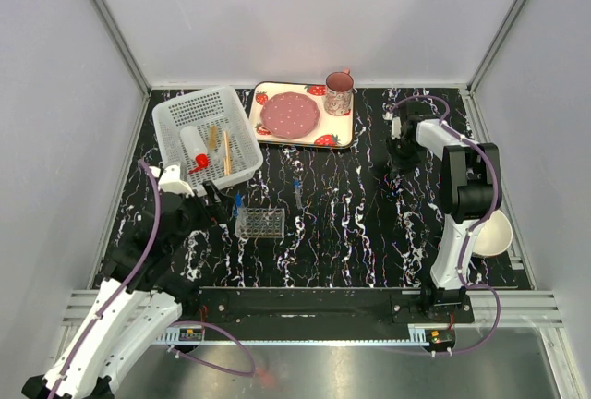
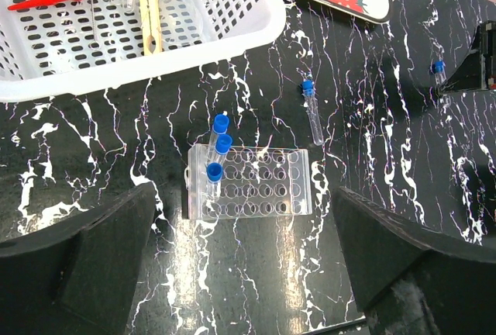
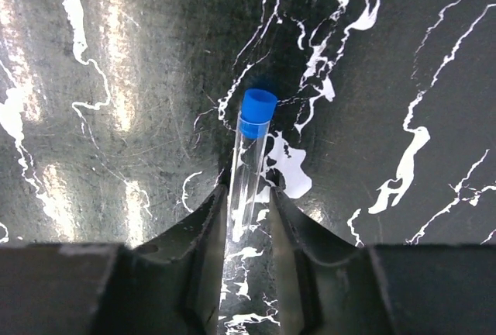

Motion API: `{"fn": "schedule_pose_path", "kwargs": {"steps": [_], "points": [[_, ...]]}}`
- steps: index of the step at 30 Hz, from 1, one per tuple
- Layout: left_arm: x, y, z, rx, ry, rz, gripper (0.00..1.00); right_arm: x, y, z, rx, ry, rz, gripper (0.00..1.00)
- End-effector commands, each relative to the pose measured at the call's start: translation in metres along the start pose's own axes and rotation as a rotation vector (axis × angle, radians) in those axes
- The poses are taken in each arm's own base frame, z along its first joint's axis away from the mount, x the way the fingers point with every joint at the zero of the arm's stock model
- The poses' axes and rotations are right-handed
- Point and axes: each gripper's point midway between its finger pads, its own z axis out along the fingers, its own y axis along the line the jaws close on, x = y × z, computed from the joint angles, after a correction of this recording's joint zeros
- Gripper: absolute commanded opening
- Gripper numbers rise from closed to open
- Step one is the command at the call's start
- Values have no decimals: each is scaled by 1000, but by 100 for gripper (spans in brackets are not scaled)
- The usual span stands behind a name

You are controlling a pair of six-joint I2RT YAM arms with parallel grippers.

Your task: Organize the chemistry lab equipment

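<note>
A clear blue-capped tube (image 3: 256, 118) lies on the black marbled table. My right gripper (image 3: 248, 195) is astride it, jaws narrow but open, the left finger against the glass and a slim gap on the other side. In the top view this gripper (image 1: 400, 154) is down at the far right. The clear grid rack (image 2: 256, 184) holds three blue-capped tubes (image 2: 215, 170) along its left edge. Another tube (image 2: 312, 114) lies loose behind the rack. My left gripper (image 2: 248, 273) hovers wide open and empty just left of the rack. The red-capped bottle (image 1: 197, 161) and wooden sticks (image 1: 225, 151) lie in the white basket (image 1: 240, 103).
The strawberry tray (image 1: 340, 136) with a pink plate and a mug (image 1: 339, 92) stands at the back centre. A cream bowl (image 1: 489, 233) sits behind the right arm at the table's right edge. Grey walls close in three sides.
</note>
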Motion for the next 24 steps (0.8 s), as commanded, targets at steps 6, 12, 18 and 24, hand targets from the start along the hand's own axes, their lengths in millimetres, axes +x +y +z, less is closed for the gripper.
{"fn": "schedule_pose_path", "kwargs": {"steps": [6, 12, 18, 24], "points": [[-14, -21, -2, 97, -49, -55, 99, 4, -7, 8, 34, 11, -1, 15], [-16, -74, -5, 356, 3, -137, 99, 10, 24, -14, -151, -37, -83, 8], [-12, -139, -3, 707, 114, -297, 99, 16, 100, -91, -620, -183, -240, 8], [-6, -196, 11, 855, 227, -336, 99, 35, 146, -158, -958, -278, -347, 9]]}}
